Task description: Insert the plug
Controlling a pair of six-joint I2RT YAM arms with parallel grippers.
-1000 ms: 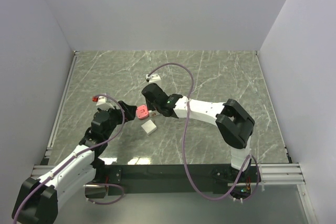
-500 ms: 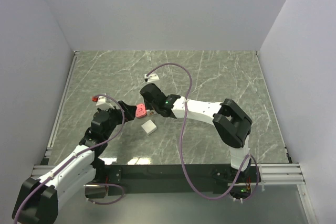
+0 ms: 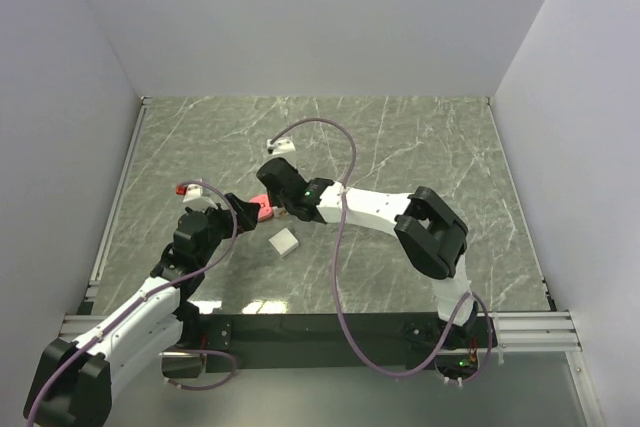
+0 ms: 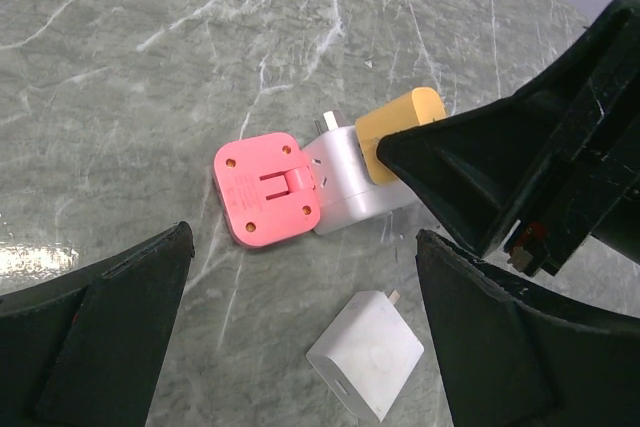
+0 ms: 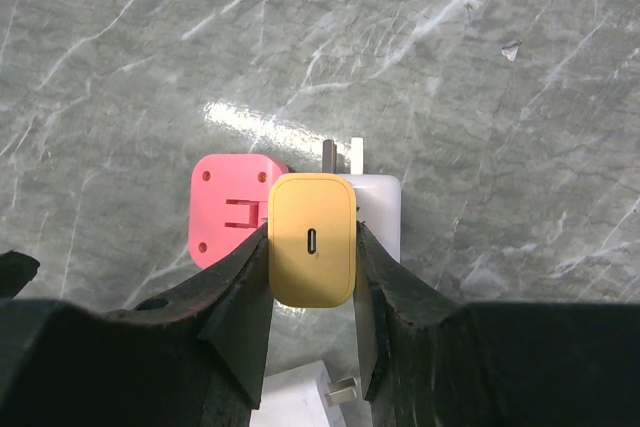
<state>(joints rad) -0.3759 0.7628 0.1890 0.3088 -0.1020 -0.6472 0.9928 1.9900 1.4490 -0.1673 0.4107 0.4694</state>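
Over the last second the right jaws, clamped on the yellow plug [image 5: 312, 239], have carried it and its pink adapter [image 4: 268, 190] leftward to the wide-apart left jaws, over the left half of the bench [image 3: 450, 147]. Green-marbled top, white walls [image 3: 320, 17].

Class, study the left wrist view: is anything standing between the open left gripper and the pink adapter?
Nothing visible does. The pink adapter faces the left gripper across a bare gap; the white charger lies on the table to one side, not between them.
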